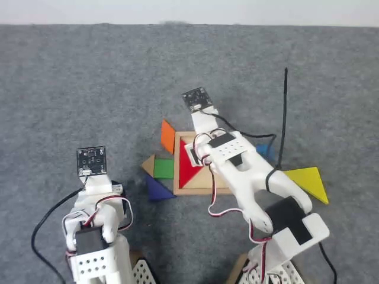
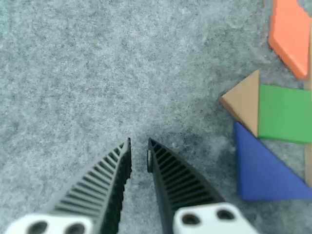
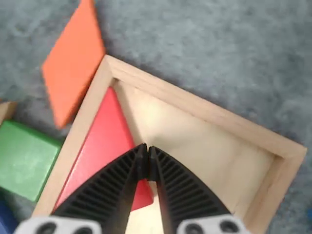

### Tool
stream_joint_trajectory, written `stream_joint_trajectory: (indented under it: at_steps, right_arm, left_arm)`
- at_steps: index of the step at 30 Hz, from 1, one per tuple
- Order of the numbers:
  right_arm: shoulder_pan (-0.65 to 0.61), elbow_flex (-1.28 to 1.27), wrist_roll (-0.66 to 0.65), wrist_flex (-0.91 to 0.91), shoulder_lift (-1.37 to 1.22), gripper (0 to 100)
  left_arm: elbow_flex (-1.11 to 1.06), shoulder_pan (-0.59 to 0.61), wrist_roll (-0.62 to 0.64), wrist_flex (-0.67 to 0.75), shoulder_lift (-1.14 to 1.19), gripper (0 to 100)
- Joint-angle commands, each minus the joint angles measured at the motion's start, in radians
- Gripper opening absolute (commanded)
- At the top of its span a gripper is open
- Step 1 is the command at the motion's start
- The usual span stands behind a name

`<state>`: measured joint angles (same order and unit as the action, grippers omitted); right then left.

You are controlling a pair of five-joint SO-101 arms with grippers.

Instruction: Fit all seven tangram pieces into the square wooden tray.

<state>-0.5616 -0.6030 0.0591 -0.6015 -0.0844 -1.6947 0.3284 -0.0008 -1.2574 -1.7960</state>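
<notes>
One piece placed: the red triangle (image 3: 105,146) lies in the tray (image 3: 204,109), beneath the closed, empty right hand (image 3: 147,151). The orange parallelogram (image 3: 73,63), green square (image 3: 24,158), tan triangle (image 2: 246,100) and blue triangle (image 2: 261,168) wait outside near it, the yellow triangle (image 1: 308,180) beside its arm; the left hand (image 2: 139,142), slightly parted, holds nothing

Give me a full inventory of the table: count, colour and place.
Tray: one, light wood, mid-table.
Red triangle: one, red, inside tray.
Orange parallelogram: one, orange, outside tray's corner.
Green square: one, green, beside tray, outside.
Tan triangle: one, tan, touching green square.
Blue triangle: one, blue, beside green square.
Yellow triangle: one, yellow, apart from tray.
Left tool: one, black, slightly open over bare mat.
Right tool: one, black, shut above red triangle.
</notes>
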Motion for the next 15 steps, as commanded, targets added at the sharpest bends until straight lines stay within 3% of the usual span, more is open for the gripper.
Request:
stream_joint_trajectory:
  at_steps: [1,15]
  right_arm:
    - [-0.047,0.052,-0.055,-0.015,0.004,2.0]
    - [0.021,0.051,-0.052,-0.079,0.145,2.4]
  left_arm:
    - [0.012,0.003,-0.006,-0.005,-0.023,5]
    - [0.012,0.003,-0.006,-0.005,-0.023,5]
